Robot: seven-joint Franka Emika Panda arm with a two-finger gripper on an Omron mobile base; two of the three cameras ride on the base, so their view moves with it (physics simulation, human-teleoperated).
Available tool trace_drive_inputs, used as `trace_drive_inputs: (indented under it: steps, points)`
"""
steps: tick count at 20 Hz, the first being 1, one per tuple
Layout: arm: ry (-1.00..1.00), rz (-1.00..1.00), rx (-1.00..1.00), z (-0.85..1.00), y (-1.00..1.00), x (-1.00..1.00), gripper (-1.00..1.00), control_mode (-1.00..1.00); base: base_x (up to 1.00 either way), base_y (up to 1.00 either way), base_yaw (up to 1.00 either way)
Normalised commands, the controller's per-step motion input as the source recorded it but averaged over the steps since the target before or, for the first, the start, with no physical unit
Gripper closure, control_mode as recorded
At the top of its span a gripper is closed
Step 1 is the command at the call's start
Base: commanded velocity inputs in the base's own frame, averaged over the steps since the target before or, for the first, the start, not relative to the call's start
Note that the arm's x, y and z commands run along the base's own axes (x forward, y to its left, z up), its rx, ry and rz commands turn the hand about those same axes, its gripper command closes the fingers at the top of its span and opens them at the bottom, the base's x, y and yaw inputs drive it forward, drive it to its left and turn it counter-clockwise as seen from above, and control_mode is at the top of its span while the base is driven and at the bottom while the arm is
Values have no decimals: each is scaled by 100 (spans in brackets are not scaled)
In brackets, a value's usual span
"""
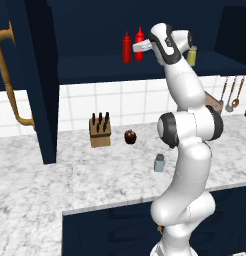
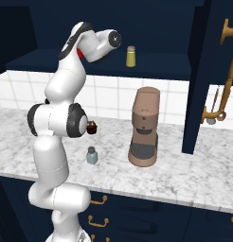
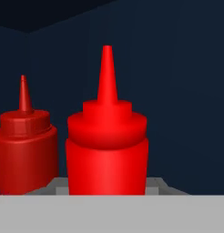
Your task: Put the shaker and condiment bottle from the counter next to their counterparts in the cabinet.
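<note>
Arm stretched up from the base, elbow bent over the desk (image 1: pixel 55 175), wrist turned into the open cabinet (image 1: pixel 95 67) at shelf height, with the jaws (image 1: pixel 136 48) level at the red bottles. Jaws are closed narrow around the condiment bottle (image 3: pixel 107 150), which stands upright on the cabinet shelf, dead centre and close in the hand view; whether its base sits on the shelf, can't tell. Cabinet door (image 1: pixel 42 85) hangs open on the left with a curved brass handle (image 1: pixel 7 80); a second door with a brass handle (image 2: pixel 225 71) shows at the right edge of the right base view. Counts: two red squeeze bottles, two shakers. The darker red bottle (image 3: pixel 26 145) stands just beside the gripped one, apart, not touching. Yellowish shaker (image 2: pixel 130 56) sits on the same shelf, further right past the wrist. The shaker (image 1: pixel 159 163) is down on the desk, upright, near the arm's lower link. Also on the desk: brown coffee machine (image 2: pixel 144 127) to the right of the shaker, knife block (image 1: pixel 100 131) by the tiled wall, small dark round object (image 1: pixel 130 136) next to it. Utensils (image 1: pixel 230 95) hang on the wall at the right.
</note>
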Motion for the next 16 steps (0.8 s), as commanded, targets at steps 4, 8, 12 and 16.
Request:
trace_drive_inputs:
  steps: [4,8,12,16]
  points:
    - [0,0,0,-15,6,8,-100,-100,0,0,0]
    - [0,0,0,-10,4,0,-100,-100,0,0,0]
    - [0,0,0,-2,2,-1,-100,-100,0,0,0]
    - [0,0,0,0,0,-22,-100,-100,0,0,0]
